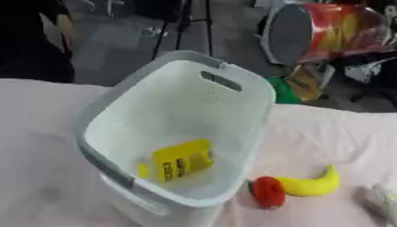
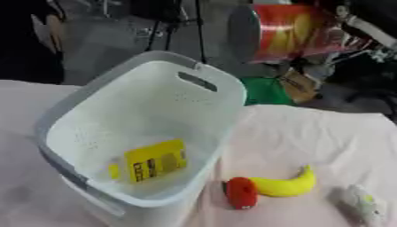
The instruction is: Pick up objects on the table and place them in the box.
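Observation:
A tall red can point(image 2: 287, 31) with yellow pictures and a grey lid hangs in the air at the upper right, lying on its side above and behind the far right corner of the basket. My right hand point(image 2: 371, 33), black with silver parts, comes in from the upper right corner and is curled round it. The white plastic basket point(image 1: 263, 97) stands on the table with a yellow bottle point(image 1: 182, 162) on its bottom. To its right on the cloth lie a small red object point(image 1: 269, 191) and a banana point(image 1: 314, 184), touching each other. My left hand shows in neither view.
A pale pink cloth point(image 1: 310, 133) covers the table. A white crumpled thing point(image 2: 360, 204) lies near the lower right corner. Behind the table's far edge are a green object point(image 2: 267, 91), a brown item and stand legs on a grey floor.

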